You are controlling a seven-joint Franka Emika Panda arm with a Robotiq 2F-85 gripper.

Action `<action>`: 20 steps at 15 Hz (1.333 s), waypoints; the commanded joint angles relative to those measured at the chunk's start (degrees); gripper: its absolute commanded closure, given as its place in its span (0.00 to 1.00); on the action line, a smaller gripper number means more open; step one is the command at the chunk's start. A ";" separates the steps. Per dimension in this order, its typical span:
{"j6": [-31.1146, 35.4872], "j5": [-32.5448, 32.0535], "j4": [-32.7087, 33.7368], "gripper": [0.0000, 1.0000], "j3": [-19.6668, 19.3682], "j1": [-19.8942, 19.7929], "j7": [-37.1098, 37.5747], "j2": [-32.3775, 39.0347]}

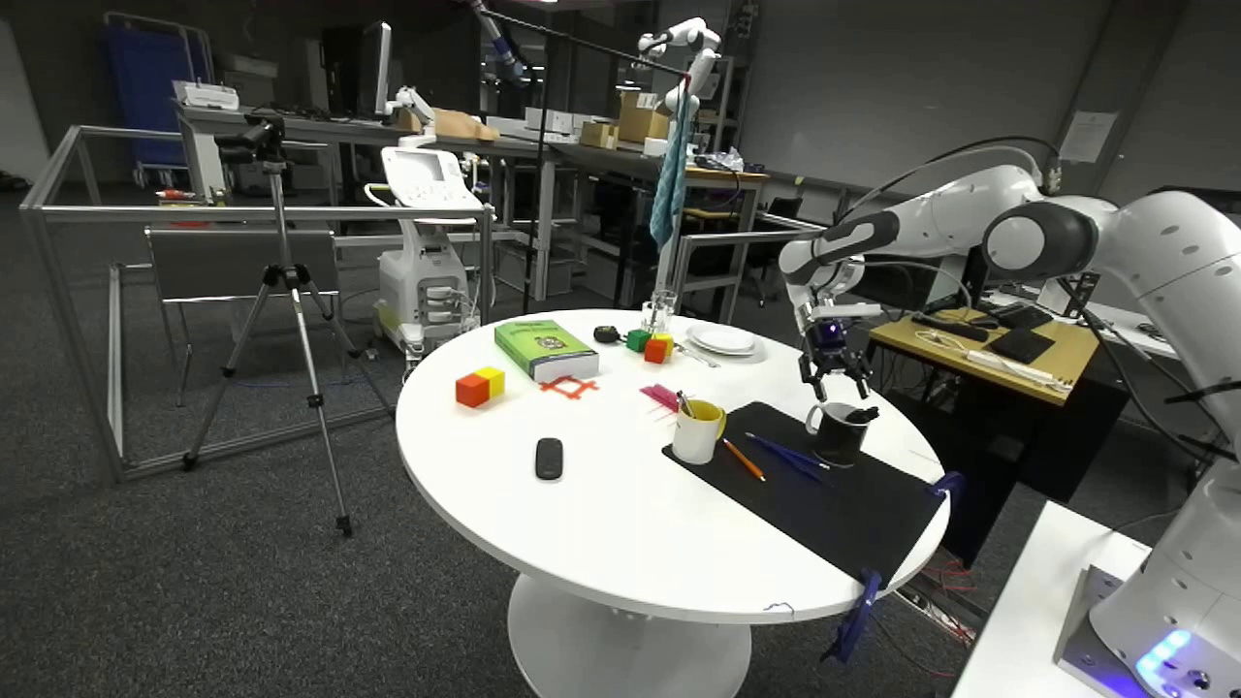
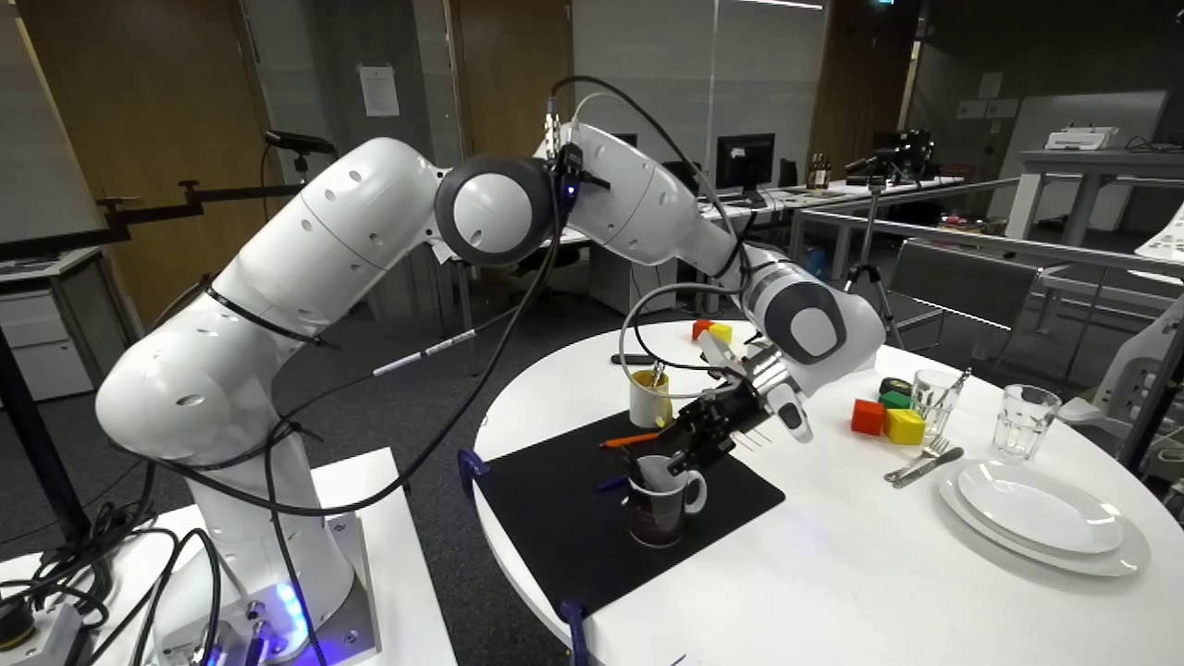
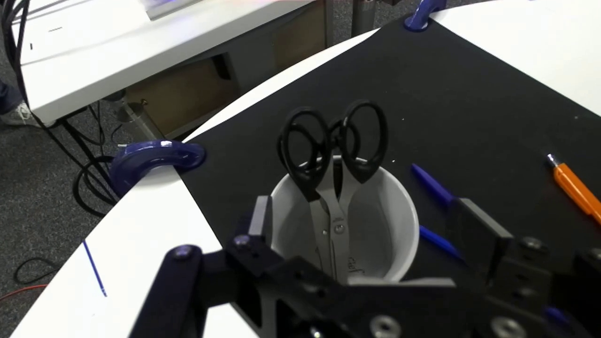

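My gripper (image 3: 371,220) stands wide open with nothing between its fingers. Scissors (image 3: 339,230) with black handles lean inside a mug, their loops rising over the rim. That mug (image 2: 657,520) is dark outside, pale inside, with a white handle, and stands upright on a black mat (image 1: 824,523). In both exterior views the gripper (image 1: 842,392) hangs just above the mug; contact with the rim cannot be judged. Two blue pens (image 3: 432,185) lie beside the mug, partly hidden by a finger. An orange pen (image 3: 577,192) rests farther off.
A white mug (image 1: 694,436) with yellow inside holds utensils at the mat's edge. Blue clamps (image 1: 858,616) grip the table edge. Around the round table are a green book (image 1: 548,349), a black device (image 1: 549,459), coloured blocks (image 2: 868,417), glasses (image 2: 1025,416), cutlery and stacked plates (image 2: 1041,504).
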 commanded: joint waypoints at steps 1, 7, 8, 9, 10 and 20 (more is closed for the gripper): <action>-1.65 -0.18 -1.11 0.00 0.23 -1.12 -2.93 -3.41; -0.45 -0.95 -3.10 0.00 0.44 -0.63 -6.07 -8.23; -0.17 -1.23 -3.55 0.00 0.48 -0.41 -6.70 -9.22; 0.00 -1.34 -3.93 0.00 0.60 -0.08 -7.18 -10.14; 0.50 -1.37 -4.65 0.00 0.79 0.31 -7.62 -11.25; 11.77 -4.04 -21.40 0.00 3.32 6.22 -11.64 -26.18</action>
